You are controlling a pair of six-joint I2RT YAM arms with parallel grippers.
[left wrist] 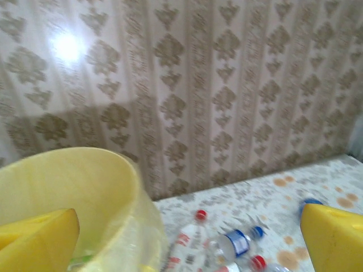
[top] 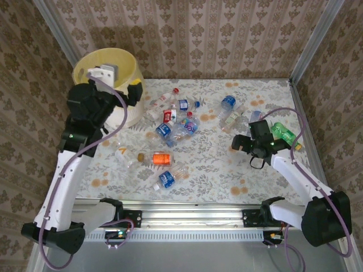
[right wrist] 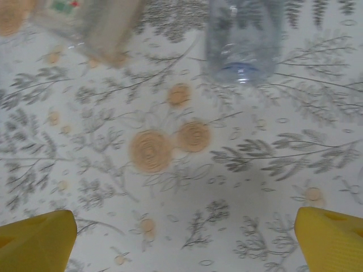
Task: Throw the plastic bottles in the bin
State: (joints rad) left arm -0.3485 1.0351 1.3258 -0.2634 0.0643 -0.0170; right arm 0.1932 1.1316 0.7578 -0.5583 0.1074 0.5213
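Where the left gripper (left wrist: 187,226) hangs: upper left of the top view, over the near rim of the bin (top: 113,52).
Left gripper state: yellow fingers (left wrist: 39,238) far apart in the lower corners of the left wrist view, with nothing between them.
Why so: wide, empty jaws above the bin's mouth fit the drop step of a throw, as I judge it.
Bin: pale yellow, see-through bucket, at the table's far left corner.
Bin contents: the arm covers most of the inside from above. The left wrist view shows a sliver of green low inside, too little to name.
Right gripper (top: 245,144): right of centre in the top view, low over the table (top: 215,170), fingers apart and empty.
Why so: in the right wrist view bare cloth lies between the fingers, and a clear bottle (right wrist: 244,39) and a labelled bottle (right wrist: 96,28) lie just beyond them at the top edge. It looks lined up for a pick.
Plastic bottles (top: 176,122): most lie in a loose cluster at centre, just right of the bin.
Strays: an orange-labelled bottle (top: 161,158) and a blue-labelled bottle (top: 165,179) lie lower centre. A green bottle (top: 283,133) lies beside the right arm.
Progress: many bottles lie on the table, so most of the job remains.
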